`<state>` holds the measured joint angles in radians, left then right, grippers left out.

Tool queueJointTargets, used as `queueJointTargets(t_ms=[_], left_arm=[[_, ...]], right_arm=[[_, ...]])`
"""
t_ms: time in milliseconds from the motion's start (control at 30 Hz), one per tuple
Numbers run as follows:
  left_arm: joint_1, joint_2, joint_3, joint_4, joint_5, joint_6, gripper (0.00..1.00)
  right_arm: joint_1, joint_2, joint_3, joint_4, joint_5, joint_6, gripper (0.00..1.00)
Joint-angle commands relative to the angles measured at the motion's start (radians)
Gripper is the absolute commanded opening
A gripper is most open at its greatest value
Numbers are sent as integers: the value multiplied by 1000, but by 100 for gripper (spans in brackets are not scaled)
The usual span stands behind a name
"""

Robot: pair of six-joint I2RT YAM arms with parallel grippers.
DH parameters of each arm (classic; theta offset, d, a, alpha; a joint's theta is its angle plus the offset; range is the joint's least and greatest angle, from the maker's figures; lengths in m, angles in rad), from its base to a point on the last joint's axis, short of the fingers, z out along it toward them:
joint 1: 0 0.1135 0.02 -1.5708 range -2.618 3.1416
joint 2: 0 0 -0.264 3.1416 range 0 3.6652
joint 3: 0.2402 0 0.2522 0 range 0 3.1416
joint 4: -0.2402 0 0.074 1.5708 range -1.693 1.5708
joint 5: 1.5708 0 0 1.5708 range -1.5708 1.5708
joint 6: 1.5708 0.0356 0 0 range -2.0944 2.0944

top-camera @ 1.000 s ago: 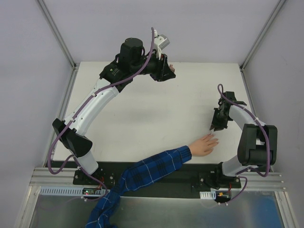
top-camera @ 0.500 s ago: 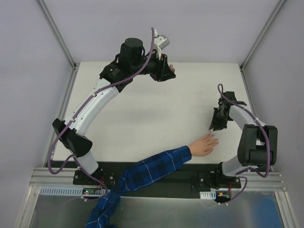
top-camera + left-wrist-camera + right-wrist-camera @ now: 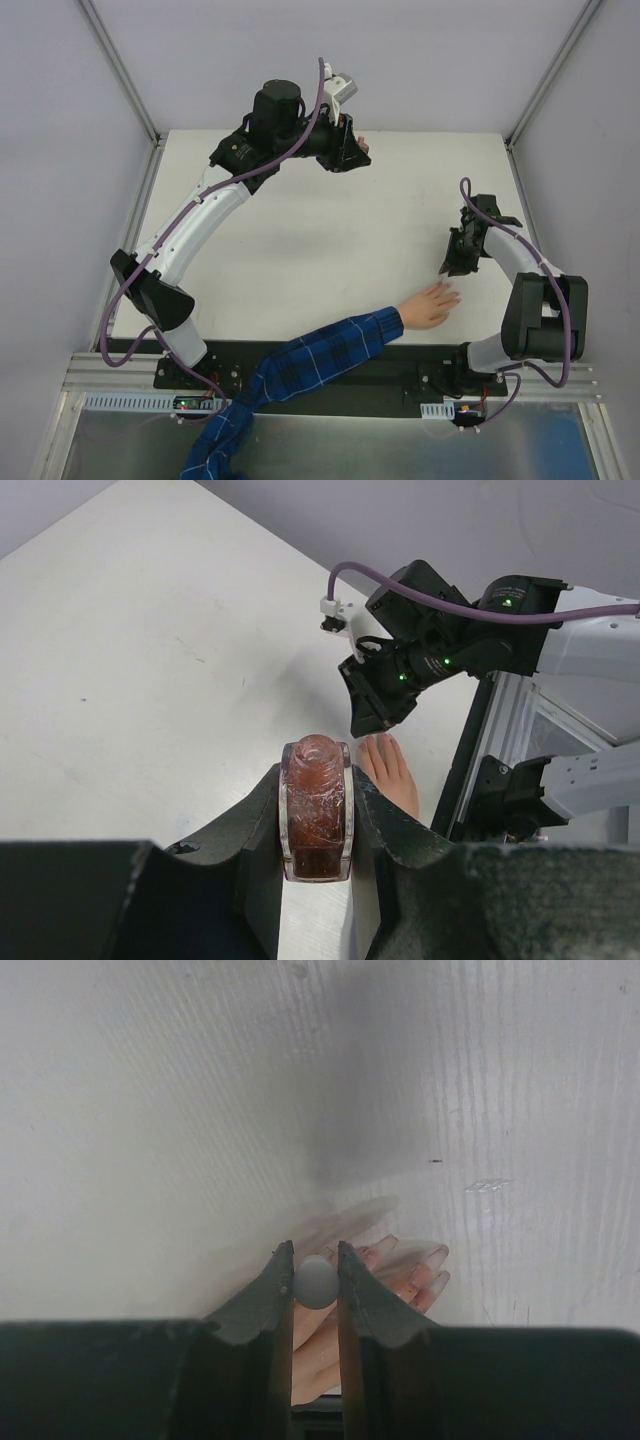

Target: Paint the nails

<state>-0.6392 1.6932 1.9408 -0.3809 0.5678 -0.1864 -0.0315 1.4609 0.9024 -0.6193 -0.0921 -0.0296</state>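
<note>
A pale peach hand with a blue-and-white plaid sleeve lies flat near the table's front right. Its nails show blurred in the right wrist view, just beyond my fingertips; the hand also shows in the left wrist view. My right gripper hovers just above and beyond the fingertips, shut on a small round grey cap; no brush shows below it. My left gripper is at the table's far edge, shut on a small dark reddish bottle with an open neck.
White table inside a frame with grey walls. Aluminium posts stand at the far corners. A black rail runs along the near edge under the sleeve.
The right arm's elbow has shifted slightly toward the near edge. Both grippers, the bottle and the hand stay where they were.
</note>
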Motion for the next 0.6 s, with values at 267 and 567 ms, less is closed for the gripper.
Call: queueJointTargets(t_ms=[267, 567], left_arm=[[12, -20, 26, 28, 20, -24, 0], [12, -20, 30, 30, 17, -15, 0]], right_arm=[[8, -34, -13, -10, -8, 5, 0], [1, 10, 23, -2, 20, 14, 0]])
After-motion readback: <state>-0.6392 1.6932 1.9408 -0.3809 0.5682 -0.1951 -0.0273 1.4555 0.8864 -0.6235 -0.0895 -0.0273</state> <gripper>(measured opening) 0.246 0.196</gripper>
